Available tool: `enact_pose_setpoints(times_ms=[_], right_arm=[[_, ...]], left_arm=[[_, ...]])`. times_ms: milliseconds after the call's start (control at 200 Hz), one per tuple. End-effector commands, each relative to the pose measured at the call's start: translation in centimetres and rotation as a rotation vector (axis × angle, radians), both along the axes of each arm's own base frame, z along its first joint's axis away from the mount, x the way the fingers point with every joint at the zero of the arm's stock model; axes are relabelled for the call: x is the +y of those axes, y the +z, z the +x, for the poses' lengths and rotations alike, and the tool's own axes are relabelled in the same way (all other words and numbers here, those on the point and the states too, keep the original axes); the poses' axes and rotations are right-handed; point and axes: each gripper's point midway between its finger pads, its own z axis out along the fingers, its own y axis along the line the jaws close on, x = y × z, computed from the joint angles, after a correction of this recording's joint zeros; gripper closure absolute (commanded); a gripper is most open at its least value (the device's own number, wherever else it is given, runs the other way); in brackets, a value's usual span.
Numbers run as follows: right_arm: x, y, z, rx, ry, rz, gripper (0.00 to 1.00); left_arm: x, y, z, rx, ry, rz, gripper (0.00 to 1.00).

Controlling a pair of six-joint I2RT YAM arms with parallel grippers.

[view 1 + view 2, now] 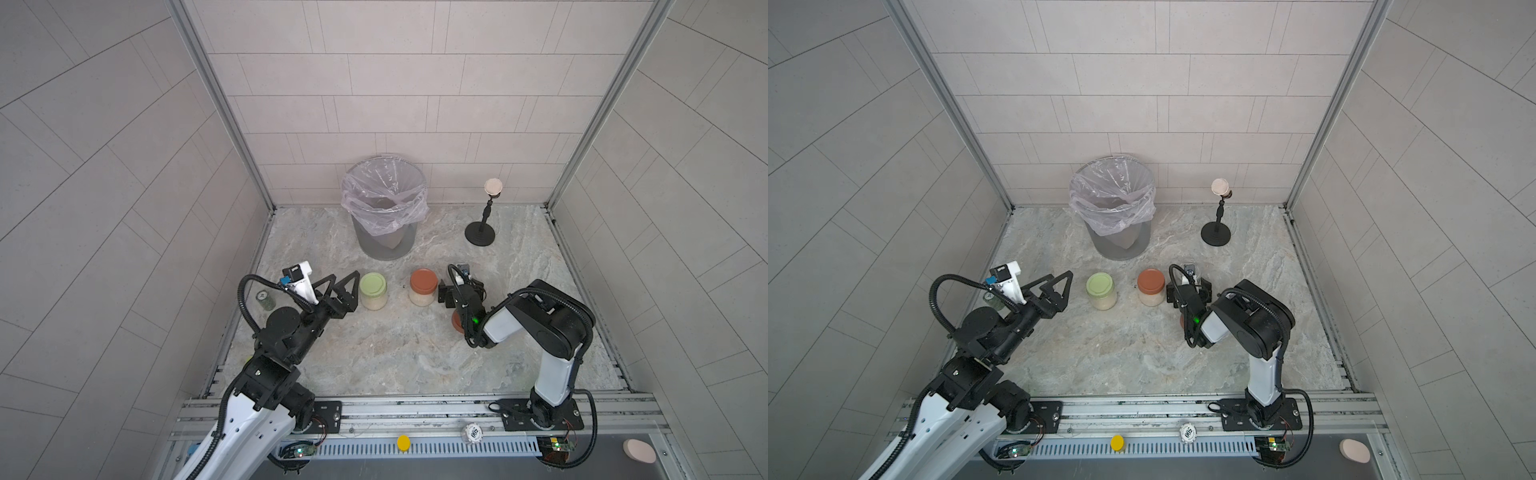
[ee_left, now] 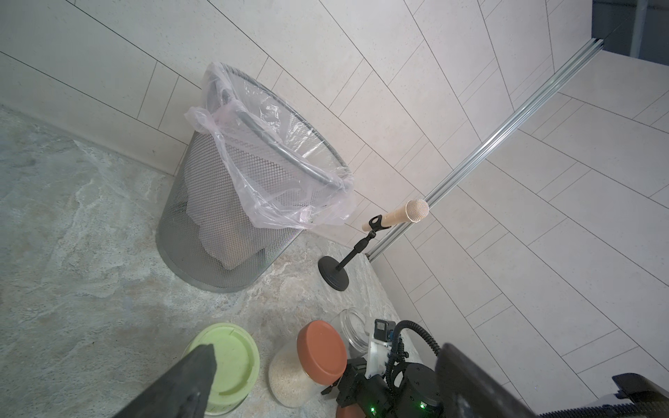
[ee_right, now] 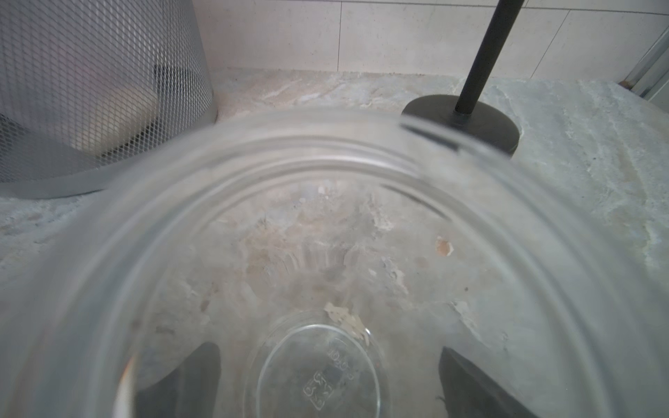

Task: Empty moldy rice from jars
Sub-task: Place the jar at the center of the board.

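Two lidded jars stand mid-table in both top views: one with a pale green lid [image 1: 373, 291] and one with a rust-red lid [image 1: 423, 286], both holding off-white moldy rice [image 2: 289, 380]. A third jar [image 1: 462, 268] stands upright without a lid, nearly empty, with a few flecks left inside [image 3: 344, 315]. My right gripper [image 1: 460, 279] is open around it, and its fingers [image 3: 195, 376] show through the glass on either side. A loose rust-red lid [image 1: 456, 322] lies under the right arm. My left gripper [image 1: 345, 275] is open and empty, just left of the green-lidded jar.
A grey mesh bin [image 1: 374, 245] with a clear liner stands at the back centre. A microphone on a black stand [image 1: 481, 235] stands at the back right. A small dark green can [image 1: 264, 300] sits by the left wall, behind the left arm.
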Motion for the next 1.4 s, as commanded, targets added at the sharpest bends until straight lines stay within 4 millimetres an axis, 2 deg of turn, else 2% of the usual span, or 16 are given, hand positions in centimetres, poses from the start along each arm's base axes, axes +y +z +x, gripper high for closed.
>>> enact_pose_setpoints(times_ms=[0,230,550,730,846,891,996,1056,1071,1106,1281,1396], right_arm=[[-0.1,-0.6,-0.4,0.025,0.005,-0.001,0.0],[-0.3,1.0,-0.7,0.016,0.016,0.003,0.0],[-0.9,5.9,-1.7,0.011,0.03,0.001,0.0],[-1.3,9.0,-3.4,0.006,0.061,0.033,0.0],[-0.8,10.8,-4.8,0.033,0.131,0.057,0.0],[-0.3,11.7,-5.3,0.047,0.169,0.074,0.0],[1.3,12.7,-6.9,0.117,0.284,0.11,0.01],[2.0,12.4,-8.1,0.172,0.342,0.11,0.01],[2.5,13.4,-8.0,0.161,0.363,0.118,0.01],[3.3,13.7,-8.6,0.182,0.42,0.115,0.01],[6.5,12.9,-10.7,0.303,0.579,0.09,0.0],[8.4,11.9,-11.2,0.353,0.638,0.066,0.0]], left_arm=[[0.2,-0.1,0.0,-0.012,0.01,0.001,0.0],[0.2,-0.1,0.1,-0.011,0.012,0.006,0.0],[0.4,-0.9,0.5,0.007,0.033,0.025,0.0],[2.0,-1.8,0.8,0.059,0.118,0.121,0.0],[3.5,-2.8,1.1,0.139,0.205,0.191,0.0],[3.8,-3.0,1.3,0.161,0.225,0.21,0.0],[2.7,-3.9,2.2,0.209,0.195,0.232,0.0],[2.7,-5.0,2.8,0.258,0.207,0.255,0.0],[2.6,-5.1,2.9,0.266,0.206,0.261,0.0],[2.6,-5.6,3.1,0.285,0.209,0.267,0.0],[2.3,-6.5,3.7,0.306,0.211,0.268,0.0],[2.7,-7.4,4.0,0.32,0.243,0.276,0.0]])
